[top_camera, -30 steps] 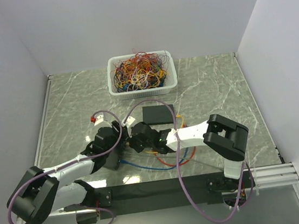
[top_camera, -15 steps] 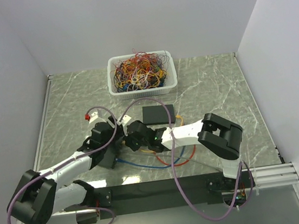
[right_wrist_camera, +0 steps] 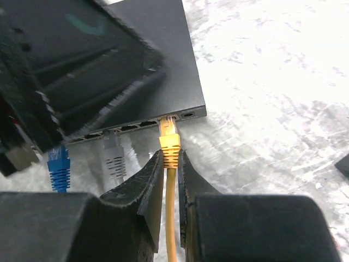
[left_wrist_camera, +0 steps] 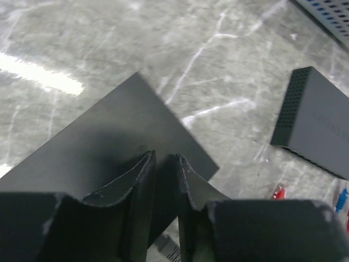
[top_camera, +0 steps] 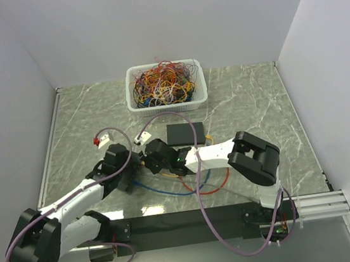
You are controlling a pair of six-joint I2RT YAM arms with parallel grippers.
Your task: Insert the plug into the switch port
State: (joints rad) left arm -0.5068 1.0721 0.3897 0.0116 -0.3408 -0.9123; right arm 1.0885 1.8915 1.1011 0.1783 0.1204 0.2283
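The switch (right_wrist_camera: 158, 65) is a flat black box with a row of ports on its front edge. My right gripper (right_wrist_camera: 170, 158) is shut on the yellow plug (right_wrist_camera: 169, 143). The plug's clear tip sits at the mouth of a port near the right end of the row. My left gripper (left_wrist_camera: 163, 161) has its jaws almost together with a thin gap, over the top of the switch (left_wrist_camera: 109, 142) near a corner. I see nothing between them. In the right wrist view the left gripper (right_wrist_camera: 71, 71) covers the switch's left part. From above, both grippers meet at the middle left, left gripper (top_camera: 129, 170) beside right gripper (top_camera: 146, 163).
A blue plug (right_wrist_camera: 58, 164) and a grey plug (right_wrist_camera: 113, 155) sit in ports left of the yellow one. A second black box (top_camera: 185, 133) lies just behind the right arm. A white basket (top_camera: 167, 106) of tangled cables stands at the back. Loose blue and red cables (top_camera: 170, 194) loop near the front.
Both grippers have shifted a little to the left and away from the arm bases, staying close together. The loose cables on the table have shifted with them.
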